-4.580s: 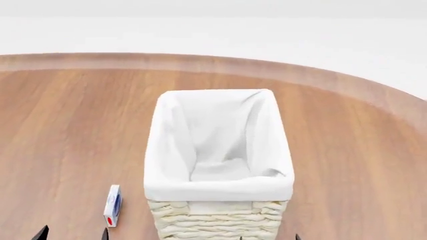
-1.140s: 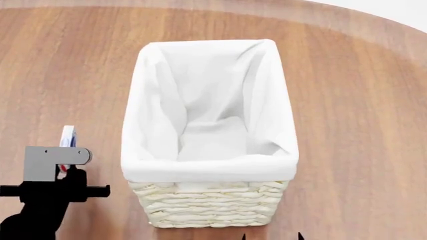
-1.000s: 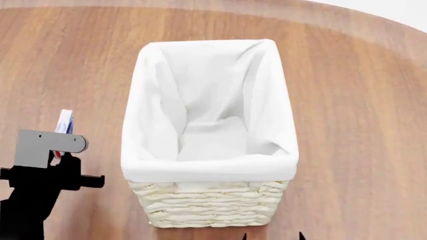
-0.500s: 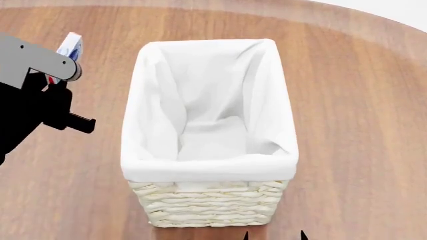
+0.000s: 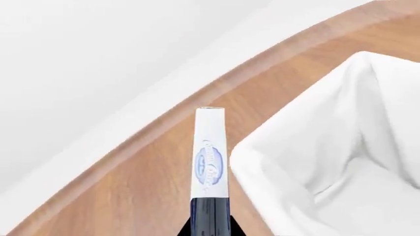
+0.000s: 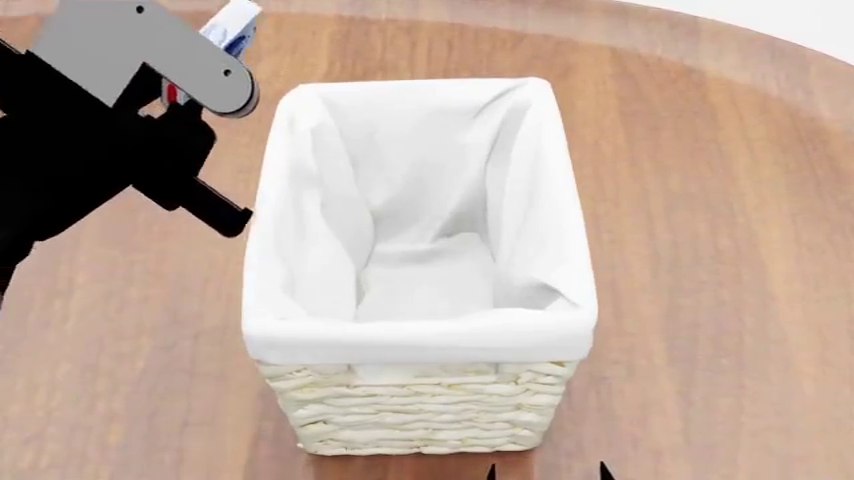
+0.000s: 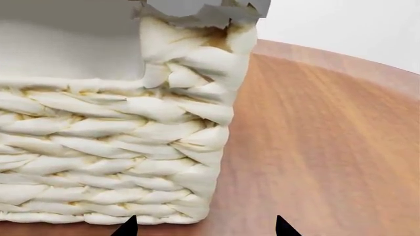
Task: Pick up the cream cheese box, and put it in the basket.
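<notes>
The cream cheese box (image 6: 232, 24), a thin white box with a blue oval logo, is held up in the air, edge-on, beyond the far left corner of the basket (image 6: 420, 420). My left gripper (image 6: 198, 62) is shut on its red-marked end. In the left wrist view the box (image 5: 210, 152) sticks out from the gripper (image 5: 210, 223), with the basket's white liner (image 5: 328, 147) just beside it. My right gripper (image 6: 545, 472) stands open low at the basket's near side. Its two tips (image 7: 204, 228) frame the near wicker corner (image 7: 111, 142) with nothing between them.
The basket stands on a round wooden table (image 6: 721, 200) whose curved edge (image 5: 131, 147) runs behind the held box. Nothing lies on the basket's bottom. White floor lies past the table edge.
My left gripper has lifted the box off the table and carried it up and away, then right toward the basket's far left corner. The right gripper has stayed put.
</notes>
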`<state>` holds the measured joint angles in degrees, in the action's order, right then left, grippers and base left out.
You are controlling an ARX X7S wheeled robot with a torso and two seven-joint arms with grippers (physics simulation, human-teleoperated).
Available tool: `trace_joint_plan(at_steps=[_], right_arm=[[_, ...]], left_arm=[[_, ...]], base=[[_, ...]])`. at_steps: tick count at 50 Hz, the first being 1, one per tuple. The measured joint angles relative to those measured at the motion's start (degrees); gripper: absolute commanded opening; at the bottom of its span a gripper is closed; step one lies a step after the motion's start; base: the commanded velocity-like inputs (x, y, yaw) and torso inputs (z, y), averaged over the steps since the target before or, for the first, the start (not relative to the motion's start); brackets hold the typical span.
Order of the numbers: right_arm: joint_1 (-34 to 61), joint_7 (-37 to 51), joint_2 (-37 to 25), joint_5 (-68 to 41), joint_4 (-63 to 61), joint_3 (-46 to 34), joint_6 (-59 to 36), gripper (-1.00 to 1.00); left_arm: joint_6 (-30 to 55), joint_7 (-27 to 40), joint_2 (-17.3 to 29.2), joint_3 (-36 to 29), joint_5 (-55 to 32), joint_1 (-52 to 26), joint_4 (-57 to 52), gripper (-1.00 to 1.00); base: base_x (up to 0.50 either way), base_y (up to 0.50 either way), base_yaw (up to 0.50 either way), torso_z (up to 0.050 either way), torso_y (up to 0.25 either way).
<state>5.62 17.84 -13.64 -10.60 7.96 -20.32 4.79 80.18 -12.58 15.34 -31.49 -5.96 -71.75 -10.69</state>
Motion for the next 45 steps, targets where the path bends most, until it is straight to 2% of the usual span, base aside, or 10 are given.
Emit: trace_joint_plan(at_steps=[8, 18, 29, 32, 37, 45], right_arm=[[-0.1, 0.1, -0.1, -0.1, -0.2, -0.2, 0.1, 1.0], [0.3, 0.1, -0.3, -0.6, 0.1, -0.2, 0.0, 1.0], [0.6, 0.0, -0.4, -1.2, 0.3, -0.2, -0.2, 1.0], [0.6, 0.0, -0.5, -1.4, 0.2, -0.2, -0.3, 1.0], [0.6, 0.0, -0.6, -1.6, 0.0, -0.3, -0.4, 1.0], [0.4, 0.0, -0.8, -1.9, -0.6, -0.4, -0.6, 1.0]], left_arm=[[-0.8, -2.8, -2.0, -5.2, -1.6, -3.1, 3.0, -1.0], [-7.0, -6.7, -5.5, -11.4, -3.0, -5.5, 12.3, -1.0], [-16.0, -8.5, -11.1, -15.4, -5.0, -9.4, 29.2, -1.0], [-20.0, -7.2, -12.2, -19.5, -9.6, -11.3, 35.9, -1.0], [-27.2, -4.2, -13.4, -29.9, -21.8, -14.8, 46.2, -1.0], [-35.1, -0.8, -14.5, -44.0, -37.2, -18.1, 56.3, -1.0]], base=[[0.0, 0.0, 0.0, 0.0, 0.002], [0.0, 0.0, 0.0, 0.0, 0.0], [0.0, 0.0, 0.0, 0.0, 0.0], [0.0, 0.0, 0.0, 0.0, 0.0], [0.0, 0.0, 0.0, 0.0, 0.002], [0.0, 0.0, 0.0, 0.0, 0.0]])
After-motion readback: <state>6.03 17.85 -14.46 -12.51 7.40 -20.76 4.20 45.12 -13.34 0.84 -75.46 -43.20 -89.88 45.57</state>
